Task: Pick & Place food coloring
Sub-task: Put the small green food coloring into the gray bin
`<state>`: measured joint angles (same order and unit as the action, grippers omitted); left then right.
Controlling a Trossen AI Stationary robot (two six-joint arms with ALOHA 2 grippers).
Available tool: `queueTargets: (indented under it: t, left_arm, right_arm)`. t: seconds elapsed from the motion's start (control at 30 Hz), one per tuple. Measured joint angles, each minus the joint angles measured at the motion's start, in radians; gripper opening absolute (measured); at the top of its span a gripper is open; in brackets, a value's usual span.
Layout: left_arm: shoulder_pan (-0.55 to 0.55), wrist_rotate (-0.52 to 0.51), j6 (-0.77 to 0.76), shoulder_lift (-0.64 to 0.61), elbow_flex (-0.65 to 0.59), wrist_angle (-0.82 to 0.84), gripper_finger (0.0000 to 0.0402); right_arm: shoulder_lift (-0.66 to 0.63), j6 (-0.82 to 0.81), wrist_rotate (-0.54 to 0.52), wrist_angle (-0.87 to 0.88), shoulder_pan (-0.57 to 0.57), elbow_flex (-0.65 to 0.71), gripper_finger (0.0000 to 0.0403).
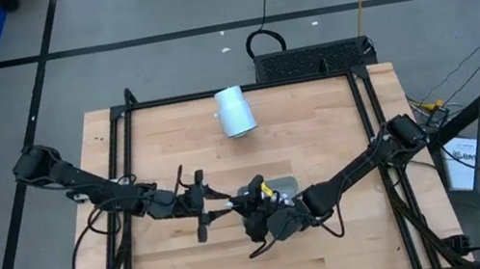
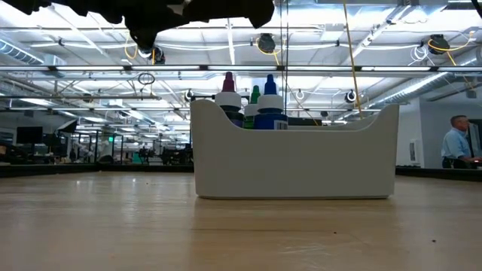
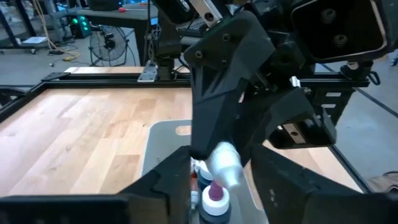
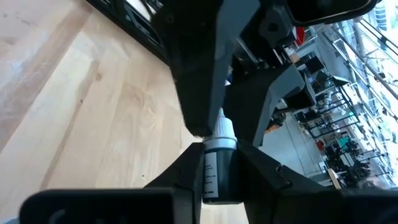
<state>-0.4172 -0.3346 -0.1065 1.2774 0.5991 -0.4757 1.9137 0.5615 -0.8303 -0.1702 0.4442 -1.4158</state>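
Observation:
My right gripper (image 4: 219,152) is shut on a small food coloring bottle (image 4: 214,168) with a dark body and a white cap, above the grey tray (image 1: 284,184) near the table's middle. My left gripper (image 3: 221,155) faces it from the table's left. Its open fingers stand on either side of the bottle's white cap (image 3: 222,165); whether they touch the cap, I cannot tell. More bottles stand upright in the tray, with maroon (image 2: 228,81), green (image 2: 254,94) and blue (image 2: 269,83) tips. My right gripper pinches the bottle's dark body (image 4: 211,177) between its two fingers. The bottle lies along the fingers, its white cap (image 4: 222,127) pointing ahead toward my left gripper. It is lifted clear, held about level above the tray.
A pale-blue cylinder (image 1: 236,111) lies on the wood toward the table's far edge. The tray's walls (image 2: 294,165) rise around the standing bottles. A black frame (image 1: 121,125) runs round the tabletop. Bare wood lies at the left and near side. A person (image 2: 456,147) is in the room behind.

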Motion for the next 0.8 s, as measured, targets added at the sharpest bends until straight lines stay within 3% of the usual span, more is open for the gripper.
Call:
queueTargets:
  t: [0.2,0.5,0.8]
  left_arm:
    - [0.0,0.0,0.032,-0.001,0.0,0.003,0.0126]
    - [-0.002,0.001,0.081,-0.001,0.0,0.013,0.0109]
    - [-0.021,-0.009,0.132,-0.002,0.0,0.026,0.001]
  right_arm:
    - [0.0,-0.001,0.023,-0.019,-0.006,0.0,0.0069]
    - [0.0,0.001,0.023,-0.028,-0.005,0.001,0.0068]
    - [0.0,-0.008,0.031,-0.028,-0.003,0.002,0.0072]
